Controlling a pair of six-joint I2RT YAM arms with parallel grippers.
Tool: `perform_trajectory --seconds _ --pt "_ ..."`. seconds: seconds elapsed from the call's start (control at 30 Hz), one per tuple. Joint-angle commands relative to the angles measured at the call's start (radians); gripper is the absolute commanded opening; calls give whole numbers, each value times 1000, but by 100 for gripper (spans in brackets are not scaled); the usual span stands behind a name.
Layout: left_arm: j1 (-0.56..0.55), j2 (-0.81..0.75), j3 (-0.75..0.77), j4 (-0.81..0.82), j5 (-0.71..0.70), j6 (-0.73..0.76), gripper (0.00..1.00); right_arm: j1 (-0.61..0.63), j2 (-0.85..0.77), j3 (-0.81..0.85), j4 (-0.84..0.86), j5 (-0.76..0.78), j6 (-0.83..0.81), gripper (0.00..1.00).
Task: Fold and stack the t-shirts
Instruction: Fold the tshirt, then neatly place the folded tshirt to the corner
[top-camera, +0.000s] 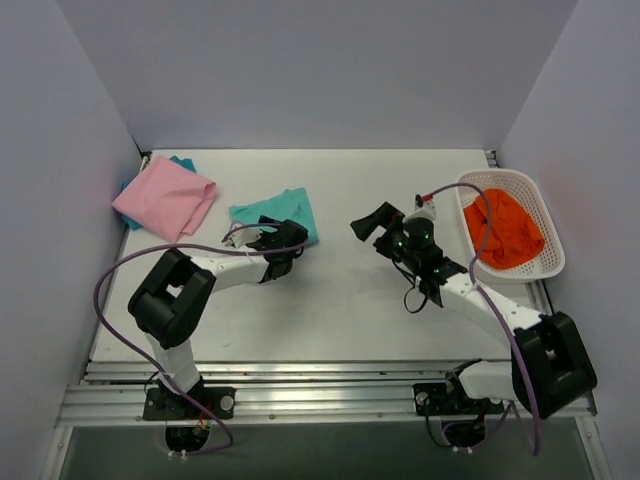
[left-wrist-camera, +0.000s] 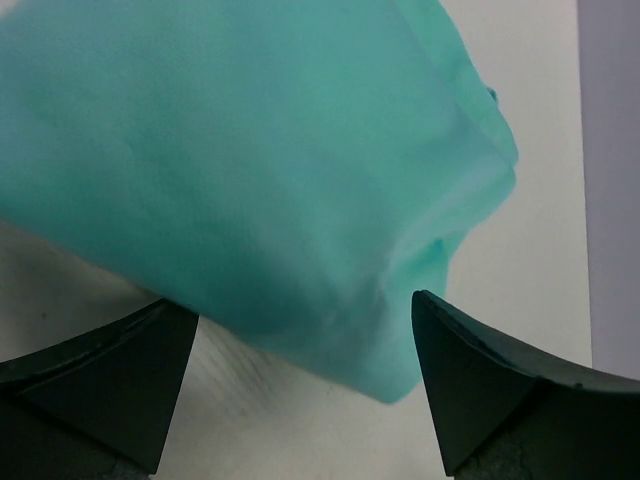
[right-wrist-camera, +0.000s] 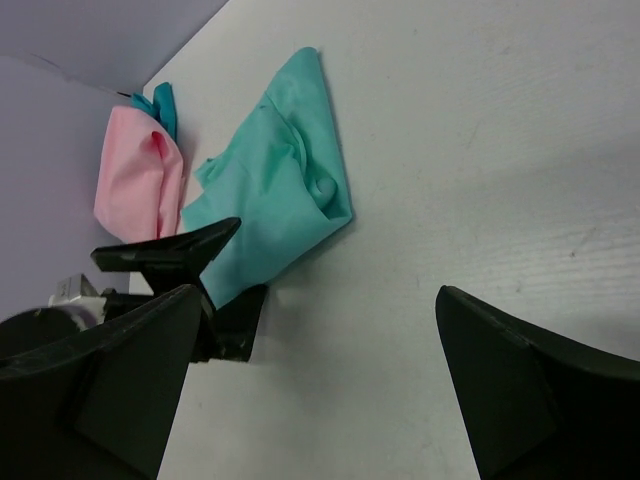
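My left gripper (left-wrist-camera: 303, 320) is spread wide at the near edge of the mint-teal t-shirt (top-camera: 275, 212), which lies left of centre, right of the pink t-shirt (top-camera: 165, 197). I judge it light and limp, so I'd pinch the thick folded corner. My right gripper (top-camera: 374, 221) hangs open.

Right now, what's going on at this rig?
The left claw sits open at the near edge of the roughly folded mint-teal t-shirt, its fingers either side of the cloth but not closed on it. The right claw is open over bare table, holding nothing. A folded pink t-shirt lies at the far left on top of another teal cloth. An orange shirt is bunched in the white basket on the right.
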Motion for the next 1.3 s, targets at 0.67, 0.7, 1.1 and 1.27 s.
perform_trajectory --seconds 0.67,0.7,1.1,1.27 --pt "521 600 964 -112 627 887 2 -2 -540 -130 -318 21 -38 100" --pt "532 637 1159 -171 638 922 2 -2 -536 -130 -314 13 -41 100" --pt "643 676 1489 -389 584 1202 2 -8 -539 -153 -320 -33 -93 100" --pt "759 519 1382 -399 480 1199 2 -8 -479 -170 -272 -85 -99 100"
